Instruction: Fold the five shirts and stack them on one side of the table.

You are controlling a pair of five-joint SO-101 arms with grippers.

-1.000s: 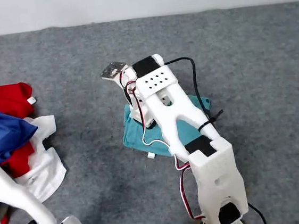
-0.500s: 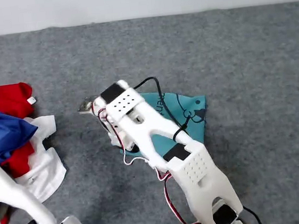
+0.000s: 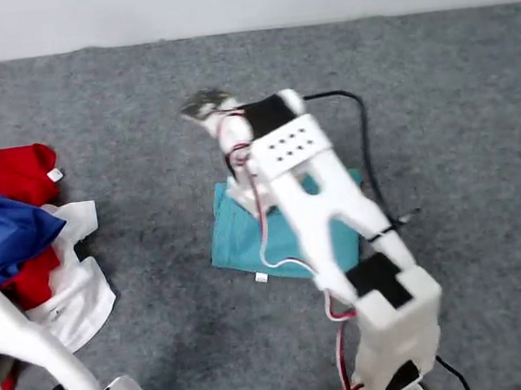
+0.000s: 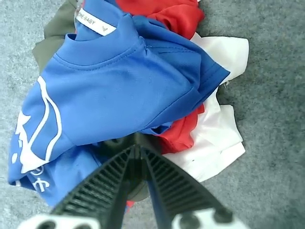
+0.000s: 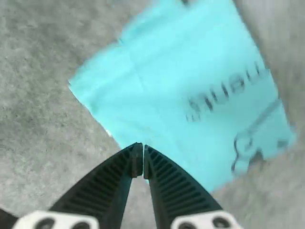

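Mid-table, a teal fabric shirt (image 3: 237, 239) with dark print, folded into a flat rectangle. Well apart, by the table's (image 3: 434, 74) left edge, a loose heap: crumpled blue shirt with white print (image 4: 119, 90) on top of a red shirt (image 4: 162, 12), a white shirt (image 4: 214, 143) and an olive-green shirt (image 4: 55, 36).

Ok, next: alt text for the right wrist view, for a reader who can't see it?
A folded teal shirt with a dark print lies flat on the grey table. The right gripper, jaws shut, points down at it, its tips at one edge of the shirt.
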